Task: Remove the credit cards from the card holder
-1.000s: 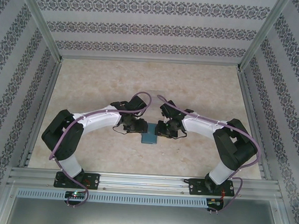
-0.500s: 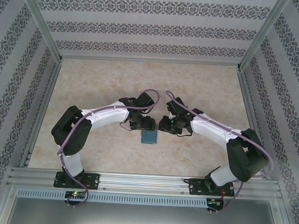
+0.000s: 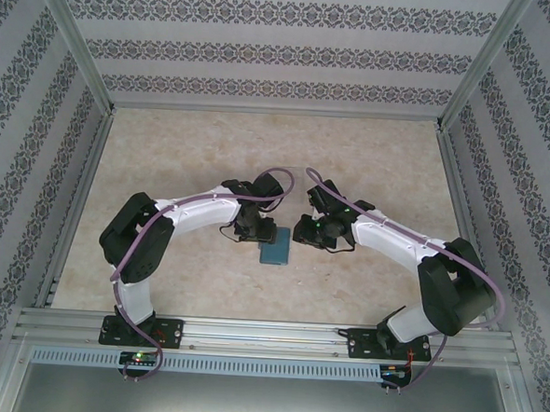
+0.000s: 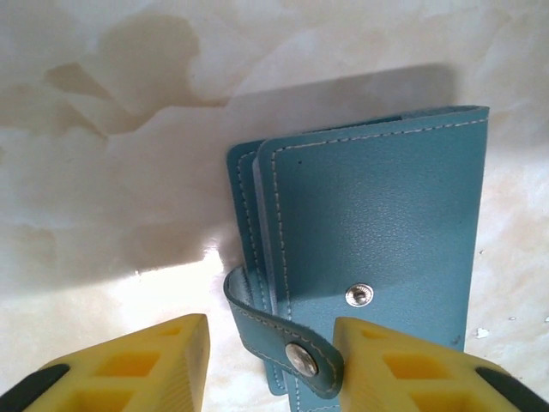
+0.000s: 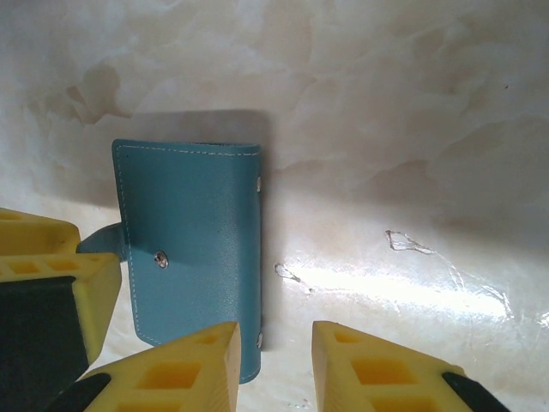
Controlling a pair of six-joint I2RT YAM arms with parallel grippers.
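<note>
Two grippers flank a teal card holder [image 3: 274,253] lying flat mid-table [image 3: 166,162], covers closed, its snap tab [image 4: 257,322] undone and curling free. The left gripper [image 4: 268,345], at the holder's 10 o'clock from above, is nearer the tab: its spread fingers straddle it, one touching, not pinching. The right gripper [image 5: 274,348], also spread, hovers at 2 o'clock beside the opposite edge. From the right wrist, the holder's long axis runs 12 to 6.

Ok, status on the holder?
Left pincer open, astride tab. Right pincer open, over holder edge. Holder folded shut, unsnapped. Nothing in the way.
</note>
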